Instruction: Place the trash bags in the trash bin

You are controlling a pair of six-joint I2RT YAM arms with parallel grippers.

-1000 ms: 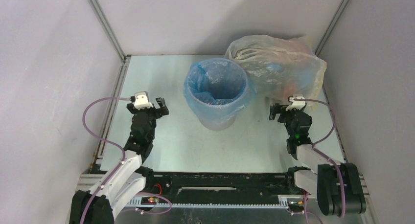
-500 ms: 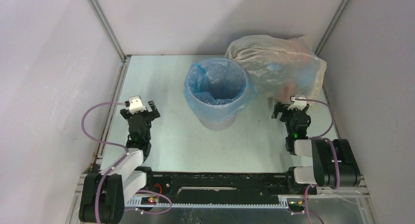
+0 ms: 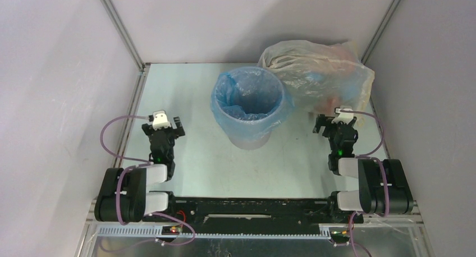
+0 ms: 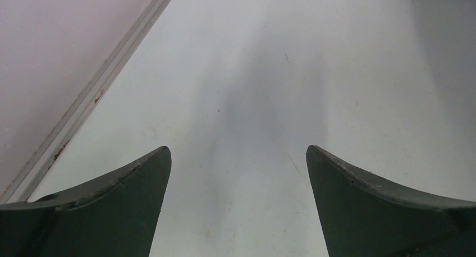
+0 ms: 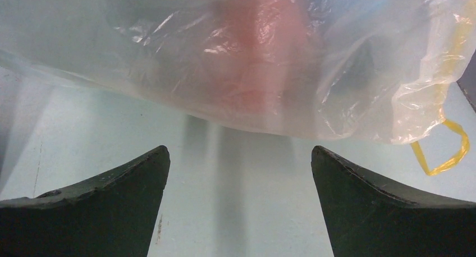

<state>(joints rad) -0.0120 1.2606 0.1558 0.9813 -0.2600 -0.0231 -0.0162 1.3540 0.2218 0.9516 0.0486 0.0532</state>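
Note:
The light-blue trash bag point(image 3: 223, 104) lines the pale grey-lavender trash bin point(image 3: 250, 136); its edge is folded over the rim and hangs down the outside. The bin stands upright at the table's middle. My left gripper point(image 3: 163, 128) is open and empty, low at the near left, well apart from the bin; its wrist view shows only bare table between the fingertips point(image 4: 236, 150). My right gripper point(image 3: 334, 125) is open and empty at the near right, just in front of the big clear bag; its wrist view point(image 5: 239, 150) shows table between the fingers.
A large clear whitish bag point(image 3: 320, 77) stuffed with colourful items sits at the back right, touching the bin; it fills the top of the right wrist view point(image 5: 252, 55), with a yellow tie loop point(image 5: 446, 150). Metal frame rails point(image 3: 132, 119) edge the table.
Both arms have folded back toward their bases. The left gripper moved nearer and slightly left; the right gripper moved a little right. The bin and bags have not moved.

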